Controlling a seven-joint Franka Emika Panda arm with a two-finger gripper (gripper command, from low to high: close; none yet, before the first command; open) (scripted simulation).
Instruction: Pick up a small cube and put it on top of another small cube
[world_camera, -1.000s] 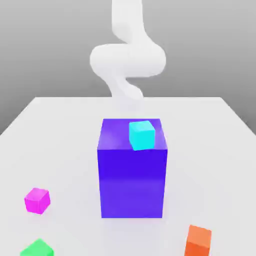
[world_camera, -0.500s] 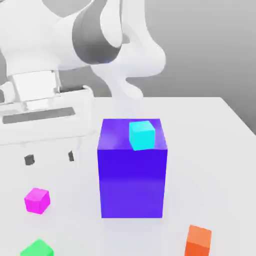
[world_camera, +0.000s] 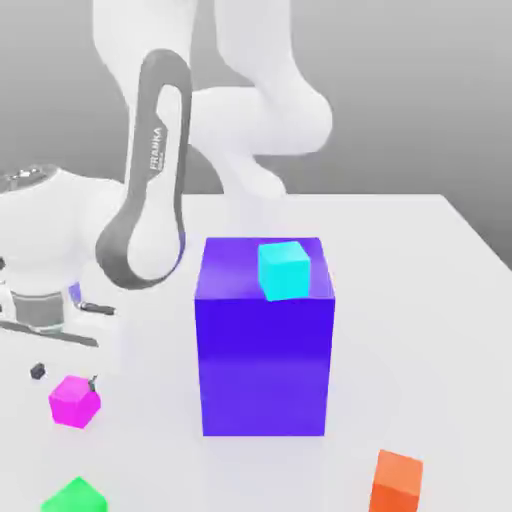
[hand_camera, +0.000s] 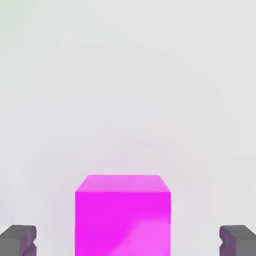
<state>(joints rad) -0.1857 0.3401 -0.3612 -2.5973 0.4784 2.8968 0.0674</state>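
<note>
One small magenta cube (world_camera: 74, 400) lies on the surface (world_camera: 420, 300), directly under the pincer (world_camera: 65, 375), whose fingers (hand_camera: 18, 240) stand released, one on either side and clear of it. Judged light, rigid and smooth-faced; hold is best taken on two opposite flat side faces, squarely. The green cube (world_camera: 74, 497), the target, sits just beyond the magenta one, nearer the exterior camera. A tall purple block (world_camera: 264, 360) bearing a cyan cube (world_camera: 283, 270) stands beside the pincer; the orange cube (world_camera: 397, 481) lies well apart. Nothing obstructs the grasp.

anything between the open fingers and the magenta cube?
Nothing. The hand view shows bare white table between the magenta cube and each fingertip of the open gripper.
</note>
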